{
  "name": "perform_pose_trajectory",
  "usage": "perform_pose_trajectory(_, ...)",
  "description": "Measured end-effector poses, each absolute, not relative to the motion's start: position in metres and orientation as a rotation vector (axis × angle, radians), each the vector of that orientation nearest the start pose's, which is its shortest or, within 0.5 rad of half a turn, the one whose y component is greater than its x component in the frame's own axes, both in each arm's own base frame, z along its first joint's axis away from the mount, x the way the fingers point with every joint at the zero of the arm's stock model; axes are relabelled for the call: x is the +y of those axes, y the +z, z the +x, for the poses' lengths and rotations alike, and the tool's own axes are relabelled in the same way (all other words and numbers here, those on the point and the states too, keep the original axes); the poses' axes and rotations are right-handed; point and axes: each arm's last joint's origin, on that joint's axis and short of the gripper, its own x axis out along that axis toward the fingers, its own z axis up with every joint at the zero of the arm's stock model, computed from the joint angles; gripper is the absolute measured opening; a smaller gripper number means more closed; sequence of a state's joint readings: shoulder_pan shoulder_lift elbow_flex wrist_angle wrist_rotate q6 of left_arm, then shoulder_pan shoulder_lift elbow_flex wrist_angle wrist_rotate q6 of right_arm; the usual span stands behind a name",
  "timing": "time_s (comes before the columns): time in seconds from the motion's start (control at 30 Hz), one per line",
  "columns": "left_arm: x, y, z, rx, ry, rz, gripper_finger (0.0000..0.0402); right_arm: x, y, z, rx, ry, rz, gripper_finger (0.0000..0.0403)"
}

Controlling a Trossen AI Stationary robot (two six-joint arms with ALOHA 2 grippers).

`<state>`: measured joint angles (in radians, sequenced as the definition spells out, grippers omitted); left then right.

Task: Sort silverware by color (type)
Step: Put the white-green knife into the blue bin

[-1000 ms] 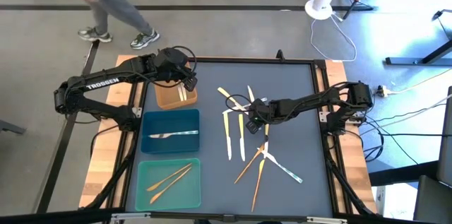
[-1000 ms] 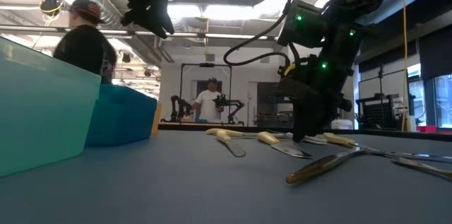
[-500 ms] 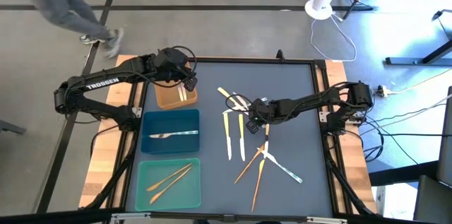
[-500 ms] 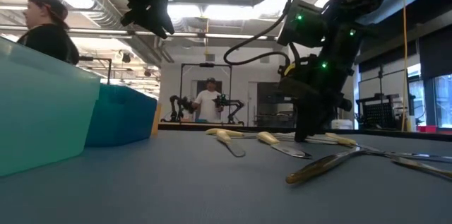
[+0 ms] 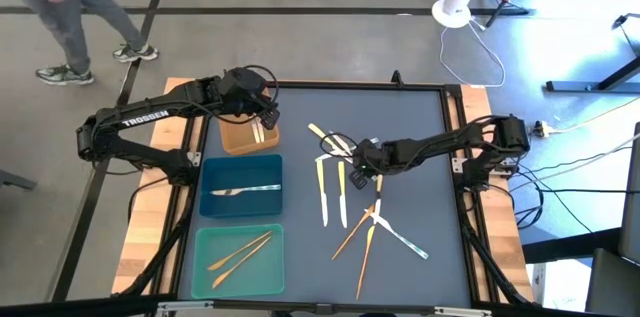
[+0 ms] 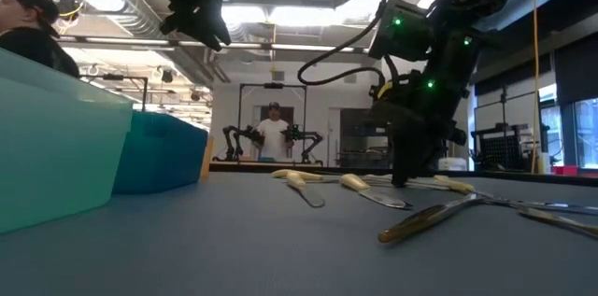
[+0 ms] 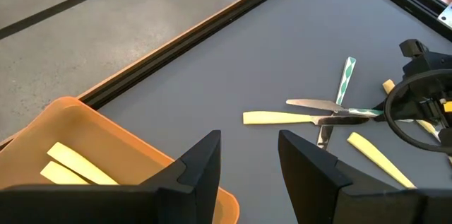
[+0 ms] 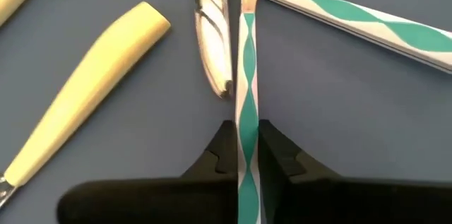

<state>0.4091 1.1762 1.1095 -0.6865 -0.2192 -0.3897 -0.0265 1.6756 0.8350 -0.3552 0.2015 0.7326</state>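
R gripper [image 8: 245, 155] just clamped on the teal-white striped utensil [image 8: 246, 75], table centre, 3 o'clock of the blue tray [image 5: 240, 169]: ready to lift. L gripper [image 7: 247, 157], jaws apart, over brown tray [image 5: 247, 137].

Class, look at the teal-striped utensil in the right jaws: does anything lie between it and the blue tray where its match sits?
Yes. The right gripper is shut on the teal-striped utensil. Yellow-handled knives lie on the mat between it and the blue tray; lifting clear passes over them.
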Motion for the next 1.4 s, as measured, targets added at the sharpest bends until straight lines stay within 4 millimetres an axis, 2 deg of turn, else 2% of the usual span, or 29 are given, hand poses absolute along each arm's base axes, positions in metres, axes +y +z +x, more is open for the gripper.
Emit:
perform_pose_trajectory(0.17,0.100,0.325,0.215,0.637,0.740,-0.431,0.0137,-0.013,0.144,0.286,1.053,-0.611,0.540,0.0009)
perform_pose_trajectory(0.4,0.095,0.325,0.217,0.641,0.718,-0.423,0.0137,-0.013,0.147,0.284,1.058,-0.611,0.538,0.0012)
perform_pose_trajectory(0.83,0.061,0.325,0.229,0.665,0.575,-0.371,0.0137,-0.013,0.152,0.289,1.053,-0.564,0.518,0.0013)
perform_pose_trajectory(0.97,0.048,0.325,0.232,0.673,0.522,-0.352,0.0137,-0.013,0.166,0.300,1.014,-0.518,0.480,0.0013)
perform_pose_trajectory(1.4,-0.001,0.329,0.240,0.629,0.385,-0.252,0.0137,-0.014,0.231,0.337,0.854,-0.355,0.311,0.0014)
